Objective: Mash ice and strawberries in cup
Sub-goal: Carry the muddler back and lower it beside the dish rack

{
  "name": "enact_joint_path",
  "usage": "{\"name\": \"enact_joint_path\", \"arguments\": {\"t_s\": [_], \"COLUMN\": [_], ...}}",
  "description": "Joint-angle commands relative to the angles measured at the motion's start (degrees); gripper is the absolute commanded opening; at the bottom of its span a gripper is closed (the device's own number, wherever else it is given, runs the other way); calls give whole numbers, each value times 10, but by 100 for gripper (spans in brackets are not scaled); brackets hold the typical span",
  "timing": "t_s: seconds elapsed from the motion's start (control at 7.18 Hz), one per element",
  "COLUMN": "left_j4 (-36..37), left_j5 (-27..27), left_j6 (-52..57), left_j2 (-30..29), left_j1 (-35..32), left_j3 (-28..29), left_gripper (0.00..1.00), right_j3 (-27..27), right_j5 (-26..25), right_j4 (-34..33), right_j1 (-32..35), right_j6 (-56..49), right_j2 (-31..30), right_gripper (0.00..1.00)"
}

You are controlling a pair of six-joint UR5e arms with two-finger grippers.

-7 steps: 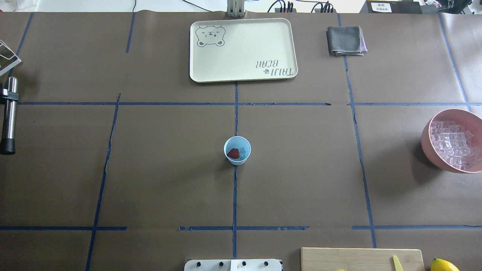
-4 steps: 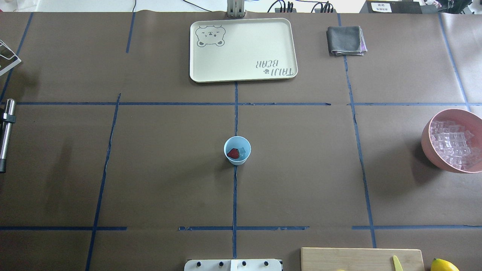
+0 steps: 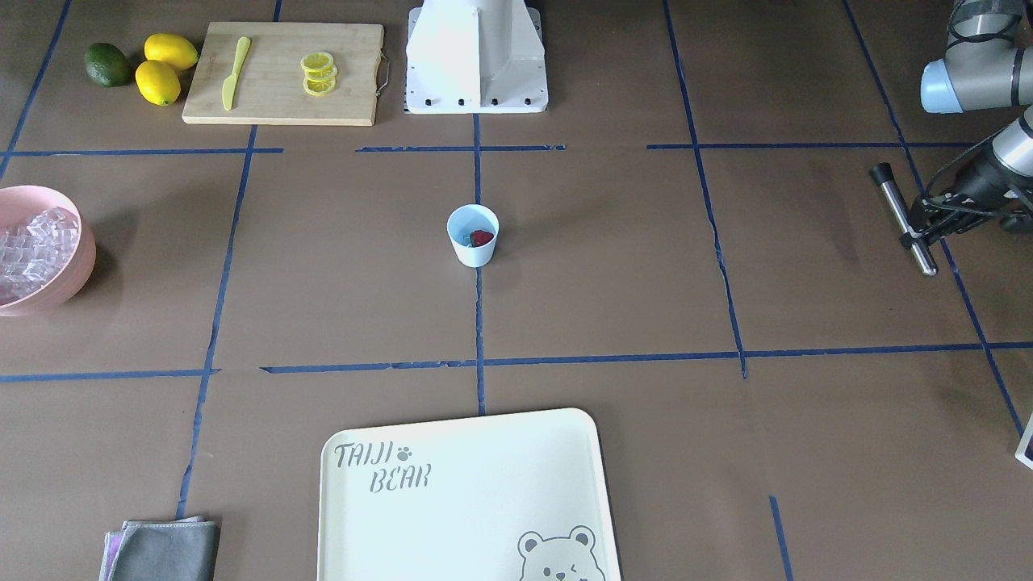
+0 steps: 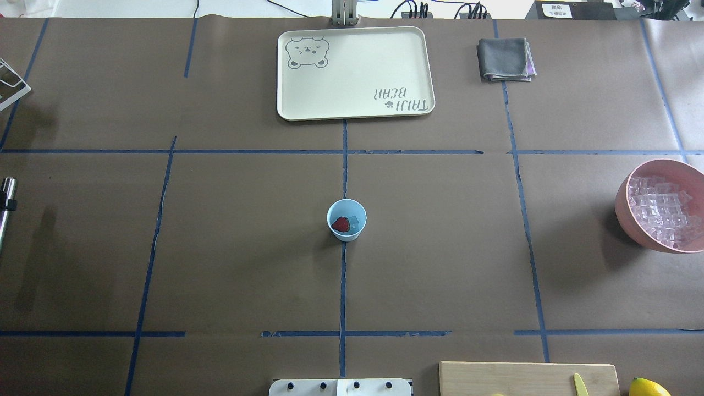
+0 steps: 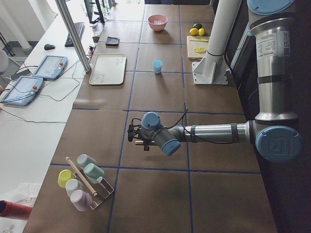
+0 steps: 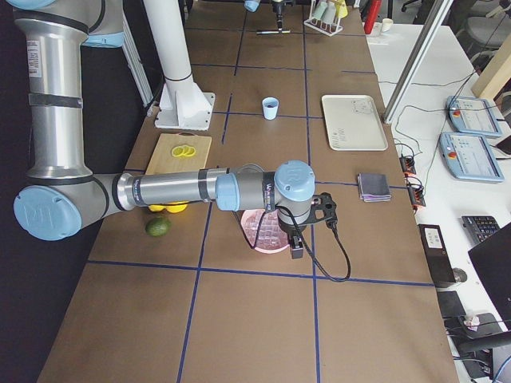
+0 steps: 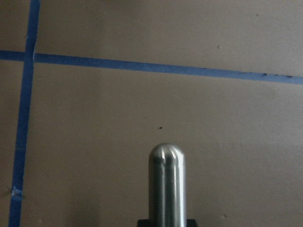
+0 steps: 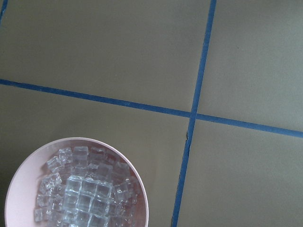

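The pale blue cup point(image 4: 346, 233) stands at the table's middle, also in the front view point(image 3: 473, 247). In it lie a red strawberry point(image 4: 341, 224) and a clear ice cube point(image 4: 355, 221). More ice point(image 8: 85, 189) fills the pink bowl point(image 4: 624, 206) at the right edge. My left gripper point(image 3: 917, 234) is shut on a steel muddler point(image 3: 905, 219) with a black end, held level, far out to the left of the cup. Its rounded steel tip shows in the left wrist view point(image 7: 166, 184). My right gripper point(image 6: 297, 246) hangs above the pink bowl; I cannot tell if it is open or shut.
A cream bear tray point(image 4: 352, 71) and a grey cloth point(image 4: 505, 59) lie at the far side. A cutting board point(image 3: 282, 73) with lemon slices and a yellow knife, two lemons point(image 3: 165, 68) and a green fruit point(image 3: 107, 64) lie near the robot base. A cup rack point(image 5: 82, 182) stands at the left end.
The left gripper with the muddler has moved toward the robot's side and further left, so only the rod's end shows at the overhead view's left edge. The cup has not moved.
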Motion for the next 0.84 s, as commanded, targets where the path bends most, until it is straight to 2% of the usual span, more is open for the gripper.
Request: {"name": "enact_joint_path", "arguments": {"t_s": [0.0,0.28,0.7], "left_j4": [19,30,29], "left_j5": [24,31,31], "left_j6": [57,99,101], "left_j2": [1,0,0], "left_j1": [18,13,11], "left_j3": [8,21,26], "left_gripper": [0,0,2], "right_j3": [0,1,2], "right_j5": [-1,-1,-1], "right_j4": [0,0,0], "right_j1": [0,0,1], "right_j6": [-1,0,-1], "right_j2": [1,1,2], "right_gripper": [100,100,99]}}
